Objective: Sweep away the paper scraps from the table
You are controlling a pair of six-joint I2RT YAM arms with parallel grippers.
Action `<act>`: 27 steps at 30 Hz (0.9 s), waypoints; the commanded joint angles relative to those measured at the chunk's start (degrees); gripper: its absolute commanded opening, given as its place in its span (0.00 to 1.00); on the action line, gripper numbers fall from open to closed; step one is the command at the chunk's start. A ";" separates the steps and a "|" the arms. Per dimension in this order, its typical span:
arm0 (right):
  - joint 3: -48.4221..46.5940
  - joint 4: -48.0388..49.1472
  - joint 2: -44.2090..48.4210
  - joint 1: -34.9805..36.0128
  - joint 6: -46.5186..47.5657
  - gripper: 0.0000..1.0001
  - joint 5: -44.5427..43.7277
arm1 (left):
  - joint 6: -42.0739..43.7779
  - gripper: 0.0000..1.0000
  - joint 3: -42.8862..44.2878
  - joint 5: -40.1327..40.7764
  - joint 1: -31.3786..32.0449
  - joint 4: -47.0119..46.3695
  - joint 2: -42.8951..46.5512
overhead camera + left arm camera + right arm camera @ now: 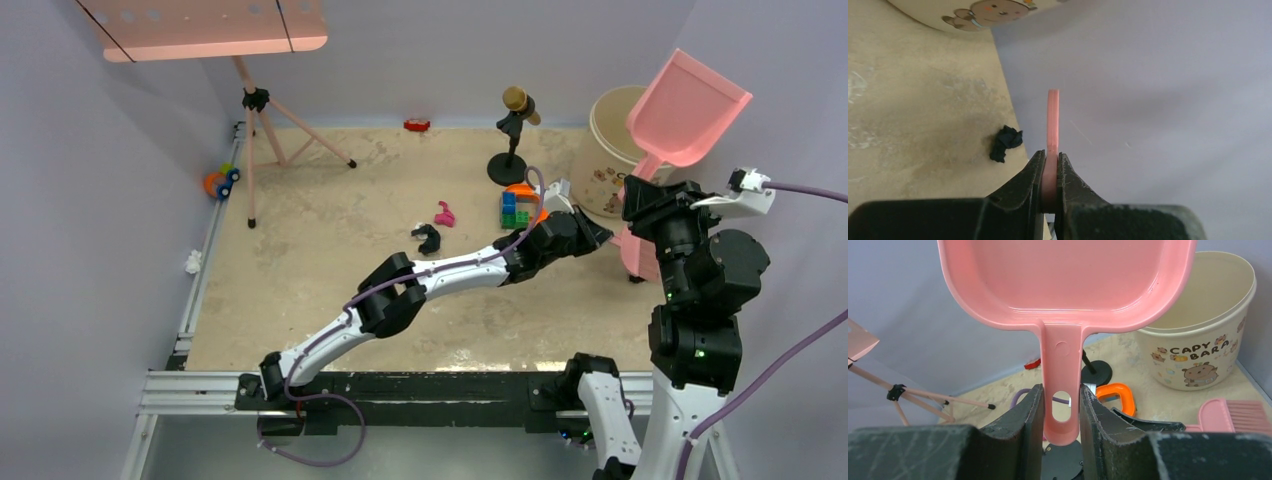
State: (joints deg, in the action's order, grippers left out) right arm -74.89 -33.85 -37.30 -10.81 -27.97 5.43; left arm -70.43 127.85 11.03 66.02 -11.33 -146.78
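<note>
My left gripper reaches to the table's right edge and is shut on the thin handle of a pink brush, seen edge-on; the brush head sticks out ahead of the fingers. My right gripper is shut on the handle of a pink dustpan, held raised and tilted above the bucket. Paper scraps lie on the beige table: a magenta one and a black one at mid-table, and another black one near the right edge by the brush. A white scrap sits on the left rail.
A cream bucket stands at the back right. A blue-green block stack with an orange piece, a toy microphone stand, a red car, a pink tripod and an orange-blue toy stand around the table.
</note>
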 commanded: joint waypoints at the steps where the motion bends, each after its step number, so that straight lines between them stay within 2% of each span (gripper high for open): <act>1: -0.86 3.08 -0.94 0.04 0.72 0.00 -0.52 | -2.06 0.00 5.65 6.91 -0.28 5.95 -3.24; 3: -0.76 3.33 -1.11 0.03 0.61 0.00 -0.31 | -1.62 0.00 7.45 7.08 -0.28 8.80 -4.91; 7: -0.55 3.73 -1.42 0.03 0.33 0.00 0.15 | -6.31 0.00 5.87 6.81 -0.40 14.56 -6.24; 9: -0.42 3.79 -1.51 0.08 0.28 0.00 0.19 | -8.68 0.00 3.71 5.54 -0.96 13.99 -5.91; 11: -0.35 3.79 -1.58 0.01 0.27 0.00 0.19 | -7.31 0.00 4.19 5.06 -1.24 15.75 -5.46; 14: -0.59 3.62 -1.67 0.02 0.32 0.00 -0.21 | -0.84 0.00 4.03 7.14 -1.24 19.53 -3.40; 20: -1.11 2.02 -2.45 0.09 1.37 0.00 -1.82 | 6.74 0.00 -11.16 13.60 -1.24 19.32 9.69; 27: -1.25 1.60 -2.64 0.03 2.12 0.00 -1.84 | 13.77 0.00 -23.35 19.44 -1.16 27.88 24.85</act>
State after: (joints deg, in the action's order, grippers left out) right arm -74.87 -33.28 -39.51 -10.81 -27.29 4.89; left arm -64.10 109.78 24.08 65.14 9.21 -130.85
